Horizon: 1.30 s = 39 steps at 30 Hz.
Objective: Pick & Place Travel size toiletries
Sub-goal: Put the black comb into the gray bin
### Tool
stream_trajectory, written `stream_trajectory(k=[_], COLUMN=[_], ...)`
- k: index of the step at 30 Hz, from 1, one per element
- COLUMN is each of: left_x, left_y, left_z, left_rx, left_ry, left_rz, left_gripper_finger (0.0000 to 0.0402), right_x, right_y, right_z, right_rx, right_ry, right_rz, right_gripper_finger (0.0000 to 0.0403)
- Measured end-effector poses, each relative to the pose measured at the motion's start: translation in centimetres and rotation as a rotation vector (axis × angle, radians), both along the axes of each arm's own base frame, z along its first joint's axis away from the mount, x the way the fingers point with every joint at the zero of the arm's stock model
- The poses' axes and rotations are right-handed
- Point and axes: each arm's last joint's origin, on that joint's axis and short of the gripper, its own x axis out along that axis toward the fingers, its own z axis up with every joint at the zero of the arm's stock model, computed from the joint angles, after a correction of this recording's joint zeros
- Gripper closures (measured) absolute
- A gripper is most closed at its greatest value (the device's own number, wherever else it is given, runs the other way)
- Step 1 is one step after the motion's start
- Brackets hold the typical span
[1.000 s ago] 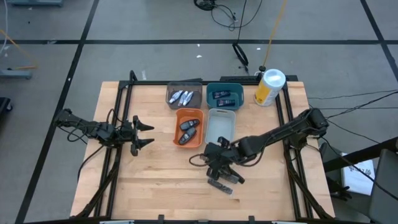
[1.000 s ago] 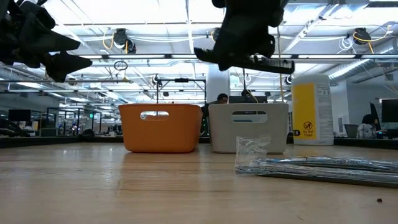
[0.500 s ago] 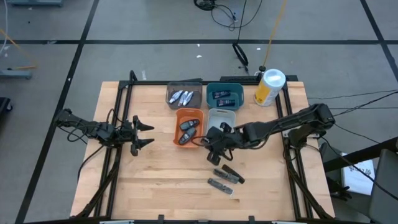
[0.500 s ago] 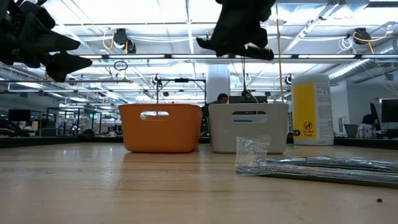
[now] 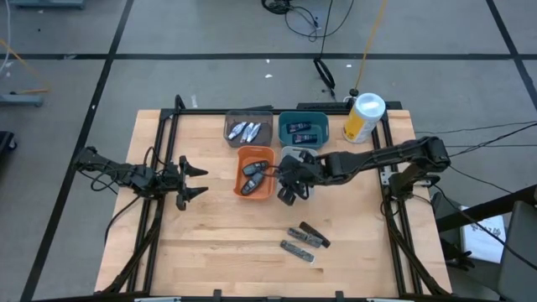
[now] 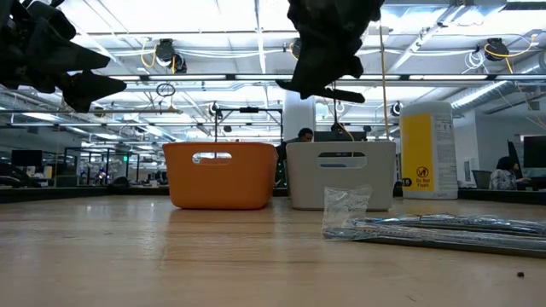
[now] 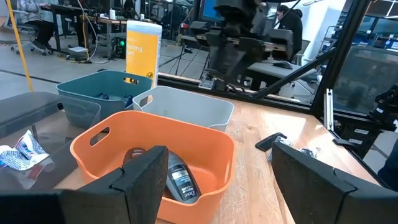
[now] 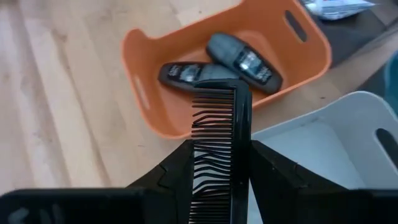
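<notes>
My right gripper [image 5: 289, 186] hangs high over the near-left corner of the light grey bin [image 5: 299, 159], shut on a black comb [image 8: 239, 112], one of the slim black bars. In the low view the comb [image 6: 343, 94] juts out below the gripper [image 6: 328, 60]. Another slim black bar [image 5: 313, 236] lies flat on the table beside a clear-wrapped piece [image 5: 296, 250]. Two dark grey ovals [image 8: 239, 59] lie in the orange bin [image 5: 254, 174]. Silvery-white tubes [image 5: 245, 130] and dark blue tubes [image 5: 302, 130] lie in the far bins. My left gripper [image 5: 195, 180] waits open at the table's left. My right gripper pinches the comb partway along its length between its two fingers, one finger [image 8: 180, 168] at the toothed edge and the other [image 8: 273, 174] at the spine edge. The comb sticks forward out of the fingers, lifted clear and tilted, above the edge between the orange and grey bins.
A yellow-and-white canister [image 5: 363, 117] stands at the table's far right corner. The four bins cluster at the far middle. Black frame rails [image 5: 159, 168] run along both sides of the table. Bare wood lies near and left of the bins.
My right gripper, holding the comb aloft, has travelled from above the two items near the table's near edge toward the far edge, to the grey bin's near-left corner. The comb has tipped from nearly level to slanted. The items on the table have stayed put.
</notes>
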Motion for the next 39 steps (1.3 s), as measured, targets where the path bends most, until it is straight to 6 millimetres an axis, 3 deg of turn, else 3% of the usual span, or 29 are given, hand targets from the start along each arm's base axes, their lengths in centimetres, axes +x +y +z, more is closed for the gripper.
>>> stream_trajectory(k=[9,24,39], left_x=[0.0,0.0,0.0], left_y=[0.0,0.0,0.0], left_z=[0.0,0.0,0.0], left_rx=[0.000,0.000,0.000], left_ry=[0.000,0.000,0.000], left_rz=[0.000,0.000,0.000], left_gripper_finger=[0.0119,0.0119,0.0119], right_x=[-0.2,-2.0,-3.0], right_y=[-1.9,-4.7,-5.9], right_z=[-0.2,-6.0,-8.0], right_rx=[-0.060,-0.044,-0.047], right_ry=[0.026,0.117,0.154], right_rz=[-0.092,-0.197,-0.232], right_gripper_finger=[0.0283,0.0283,0.0267])
